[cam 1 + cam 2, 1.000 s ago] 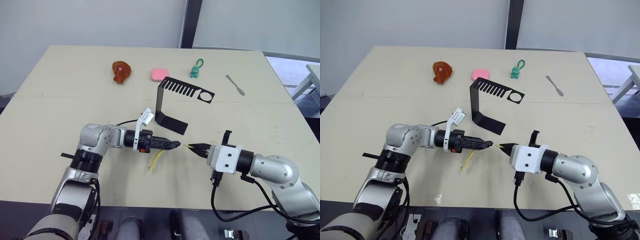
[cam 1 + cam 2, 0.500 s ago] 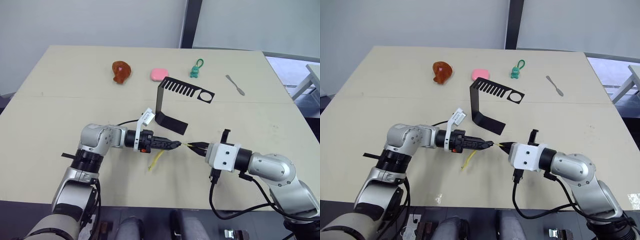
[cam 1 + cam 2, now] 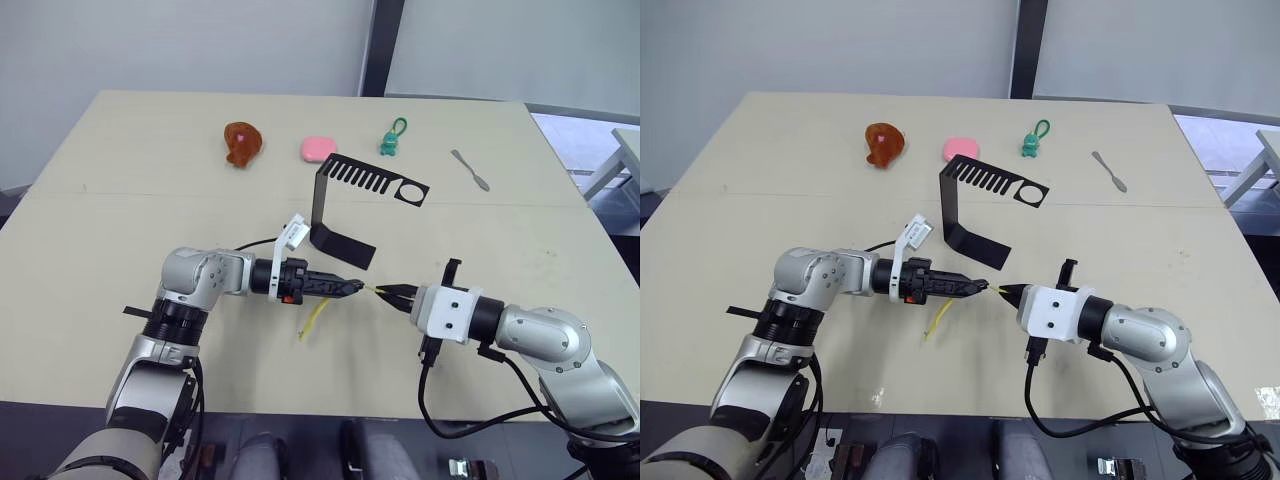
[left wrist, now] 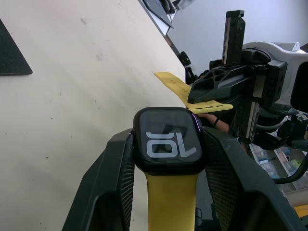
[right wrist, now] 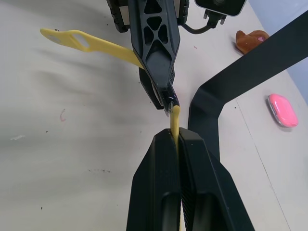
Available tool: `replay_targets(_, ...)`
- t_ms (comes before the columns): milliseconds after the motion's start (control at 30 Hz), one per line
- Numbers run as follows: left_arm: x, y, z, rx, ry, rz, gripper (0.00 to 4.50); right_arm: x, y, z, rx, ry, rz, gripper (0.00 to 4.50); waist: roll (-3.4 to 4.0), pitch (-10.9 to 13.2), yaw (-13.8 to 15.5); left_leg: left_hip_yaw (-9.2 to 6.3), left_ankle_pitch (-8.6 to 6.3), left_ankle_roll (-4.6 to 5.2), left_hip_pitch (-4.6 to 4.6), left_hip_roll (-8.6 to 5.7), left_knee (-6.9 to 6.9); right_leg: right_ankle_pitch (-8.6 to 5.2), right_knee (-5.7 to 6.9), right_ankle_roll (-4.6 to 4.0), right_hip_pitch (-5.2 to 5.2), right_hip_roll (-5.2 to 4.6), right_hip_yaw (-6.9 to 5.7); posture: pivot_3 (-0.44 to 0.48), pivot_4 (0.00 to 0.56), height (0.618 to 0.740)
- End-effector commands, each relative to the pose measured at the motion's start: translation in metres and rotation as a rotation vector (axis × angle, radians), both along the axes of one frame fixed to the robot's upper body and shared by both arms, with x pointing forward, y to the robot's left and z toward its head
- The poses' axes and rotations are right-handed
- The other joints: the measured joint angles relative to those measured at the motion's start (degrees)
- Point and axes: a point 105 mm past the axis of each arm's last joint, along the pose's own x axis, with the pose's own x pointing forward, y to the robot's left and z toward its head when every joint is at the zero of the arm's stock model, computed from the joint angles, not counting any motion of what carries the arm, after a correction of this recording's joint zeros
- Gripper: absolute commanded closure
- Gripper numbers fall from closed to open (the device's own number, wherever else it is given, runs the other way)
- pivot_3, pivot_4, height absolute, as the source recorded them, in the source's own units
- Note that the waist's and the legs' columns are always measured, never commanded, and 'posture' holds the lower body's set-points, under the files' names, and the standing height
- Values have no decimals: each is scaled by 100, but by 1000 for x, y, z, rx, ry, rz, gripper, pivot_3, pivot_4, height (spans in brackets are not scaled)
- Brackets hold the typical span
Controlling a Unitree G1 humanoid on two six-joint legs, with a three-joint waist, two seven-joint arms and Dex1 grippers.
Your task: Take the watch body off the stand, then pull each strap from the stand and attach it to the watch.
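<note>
My left gripper (image 3: 350,288) is shut on the dark watch body (image 4: 167,147), whose screen faces the left wrist camera. One yellow strap (image 3: 314,320) hangs from the watch toward the table. Facing it from the right, my right gripper (image 3: 393,294) is shut on the second yellow strap (image 5: 175,118). That strap's free end points at the watch's edge, very close to it or just touching. The black stand (image 3: 345,205) sits upright on the table behind both grippers, with nothing on its slotted arm.
Along the table's far side lie a brown toy (image 3: 242,143), a pink pad (image 3: 318,148), a green keyring figure (image 3: 392,140) and a grey spatula (image 3: 470,170). The stand's foot (image 3: 343,245) lies just behind the left gripper.
The right gripper has crept slightly left with its strap, narrowing the gap to the watch. The left gripper has barely moved.
</note>
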Motion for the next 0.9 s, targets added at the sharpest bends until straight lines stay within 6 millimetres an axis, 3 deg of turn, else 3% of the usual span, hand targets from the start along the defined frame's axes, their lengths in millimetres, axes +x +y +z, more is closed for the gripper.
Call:
replay_targets(33,-1,-4,15,-44,-47,-20,2898,-2,2,9,15,-43,2,4500,0,0,0,0,0,0,0,0,0,0,0,0,0,0,0,0,150,740)
replay_targets(900,-12,-12,15,-59,-32,-52,2898,4,13,15,18,-81,10,4500,0,0,-2,1,0,-1,1,0,1,0,3,0,0,0,0,0,150,740)
